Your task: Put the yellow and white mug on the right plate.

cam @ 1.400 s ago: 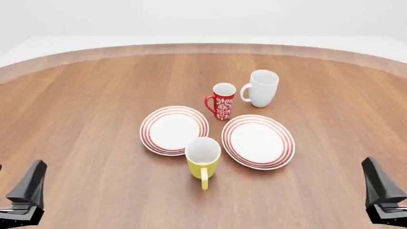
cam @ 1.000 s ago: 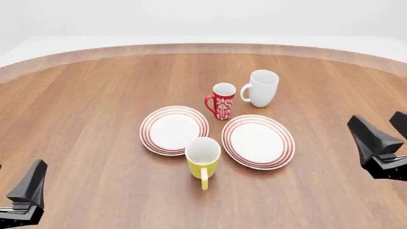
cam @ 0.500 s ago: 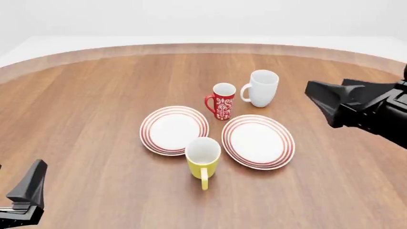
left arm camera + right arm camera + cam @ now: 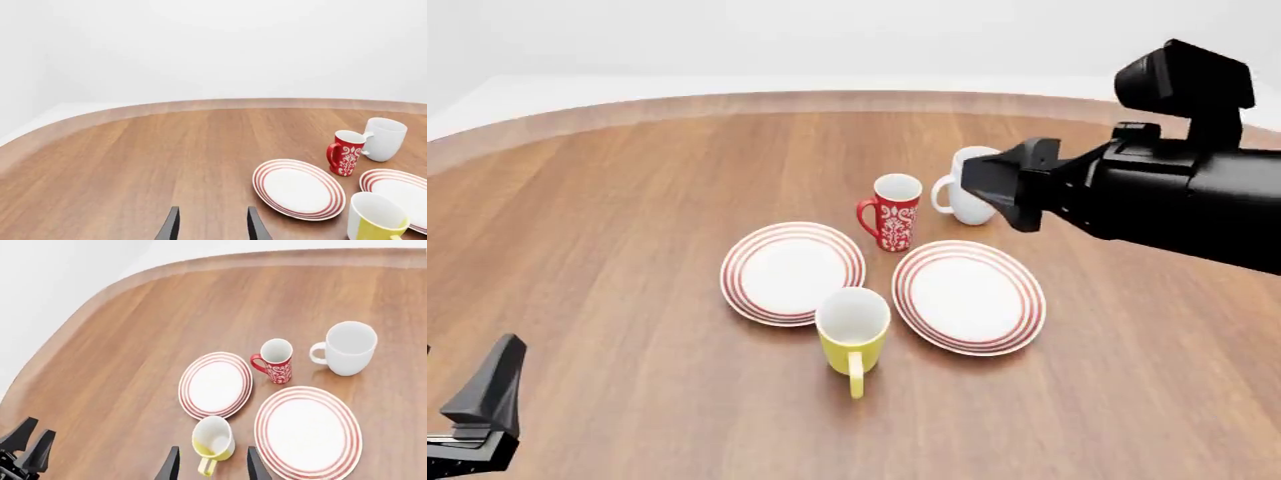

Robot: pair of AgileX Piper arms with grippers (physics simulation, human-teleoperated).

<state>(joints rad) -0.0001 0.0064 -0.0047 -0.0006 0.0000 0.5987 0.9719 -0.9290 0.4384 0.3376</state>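
The bench point(image 4: 627, 230) is a broad wooden top in warm reddish brown, its grain running away from the near side. Its far edge curves in a wide arc and carries a lighter, paler band point(image 4: 827, 100) along the rim. Past that edge lies a flat, pale grey-white floor point(image 4: 60, 111), which meets a plain white wall point(image 4: 220, 45) with no seam, window or fitting visible. The light is soft and even, leaving only faint shadows on the wood.
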